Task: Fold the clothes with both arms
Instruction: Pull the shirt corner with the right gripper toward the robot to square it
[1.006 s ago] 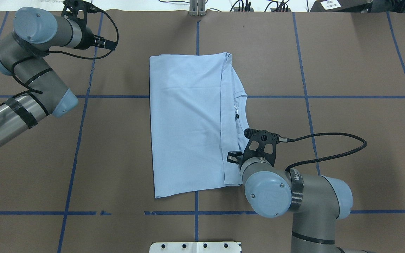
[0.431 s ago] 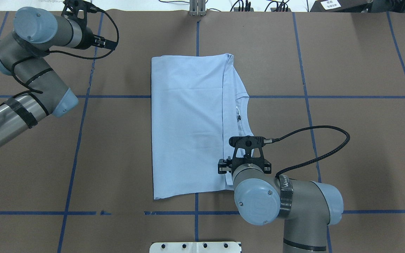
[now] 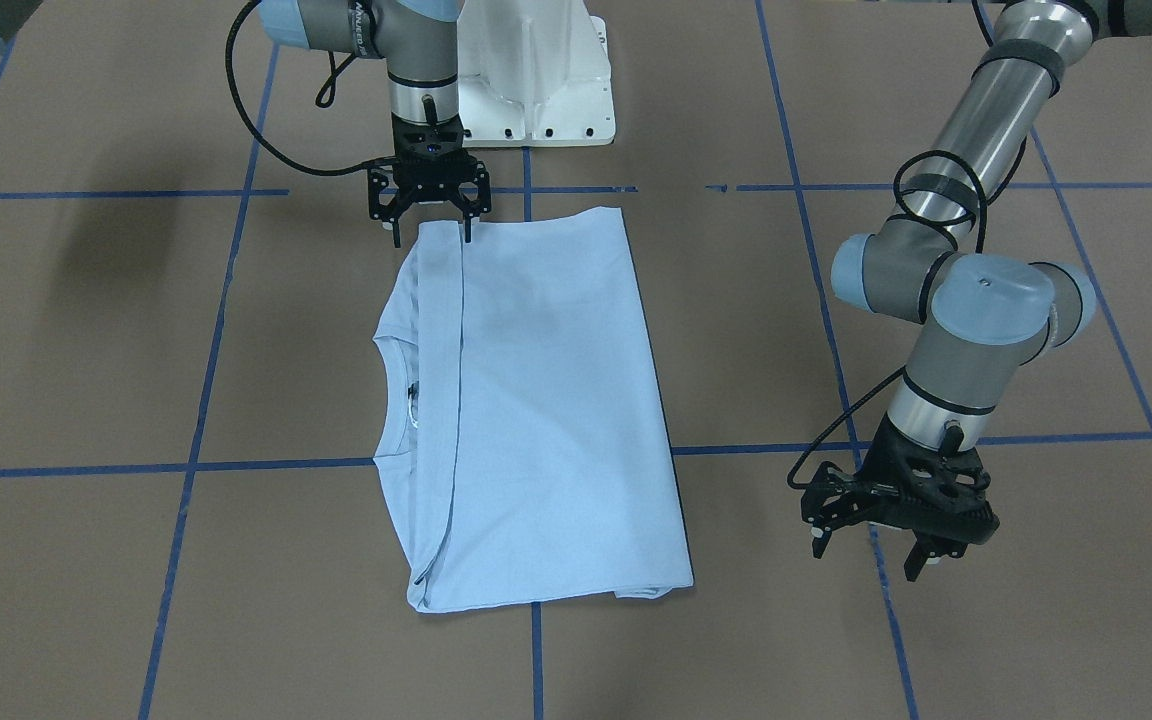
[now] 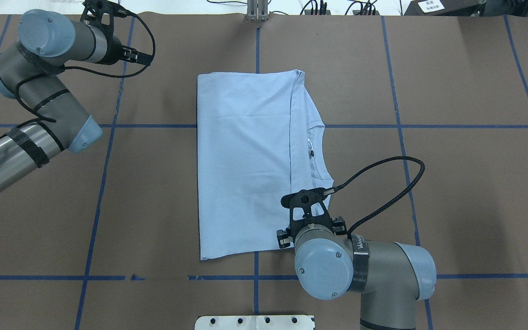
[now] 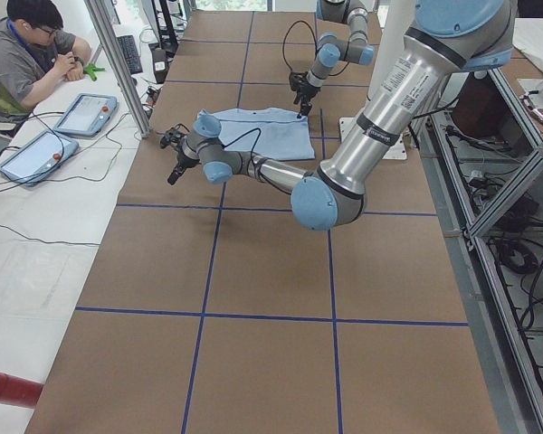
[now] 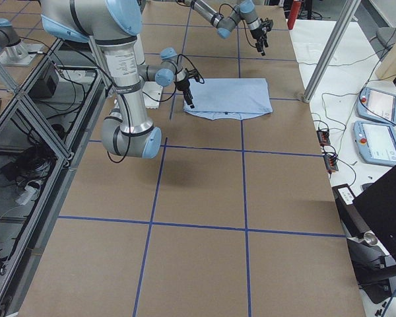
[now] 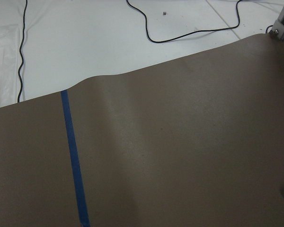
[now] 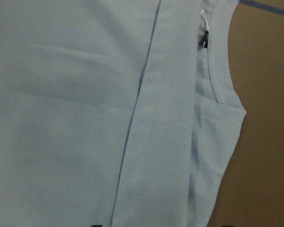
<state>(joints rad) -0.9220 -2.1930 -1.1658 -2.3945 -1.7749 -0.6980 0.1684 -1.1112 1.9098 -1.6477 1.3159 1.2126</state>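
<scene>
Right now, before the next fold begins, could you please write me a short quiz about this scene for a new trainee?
1. True or false: the left pincer is touching the T-shirt.
2. Which one stands at the shirt's edge nearest the robot's base? A) the left pincer B) the right pincer
3. Fill in: the collar lies on the robot's ___ side of the folded shirt.
Key: 1 false, it hangs over bare table, apart from the shirt. 2 B. 3 right.
</scene>
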